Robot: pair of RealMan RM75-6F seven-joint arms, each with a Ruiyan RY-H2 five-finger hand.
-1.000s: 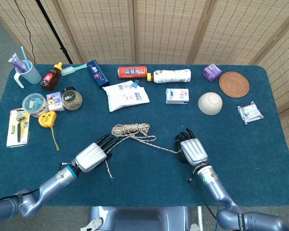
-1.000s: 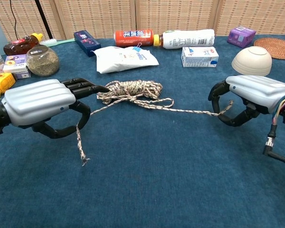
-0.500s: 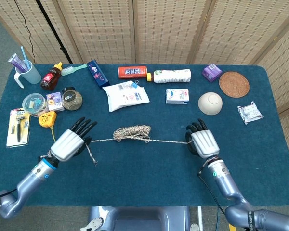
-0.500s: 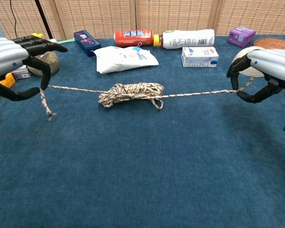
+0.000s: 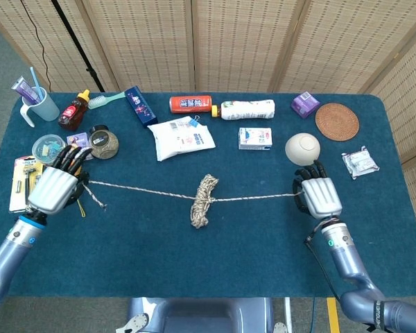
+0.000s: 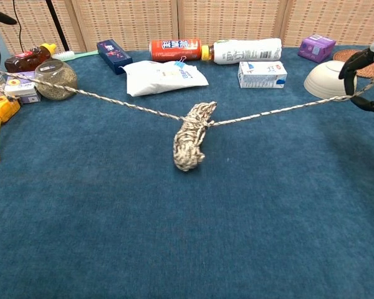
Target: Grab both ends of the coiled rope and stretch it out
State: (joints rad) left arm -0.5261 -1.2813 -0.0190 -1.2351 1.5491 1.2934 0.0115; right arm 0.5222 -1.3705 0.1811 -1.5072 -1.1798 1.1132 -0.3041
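Blue tablecloth (image 5: 215,243): left hand (image 5: 54,187) and right hand (image 5: 321,196) pinch taut rope (image 5: 142,191) ends; knotted coil (image 5: 204,200) may jam, ends slipping free.

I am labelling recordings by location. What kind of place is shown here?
Probably an indoor robot test setup, not a home: a table under dark blue cloth, woven folding screens behind it, and unrelated household goods such as an orange drink bottle lined up.
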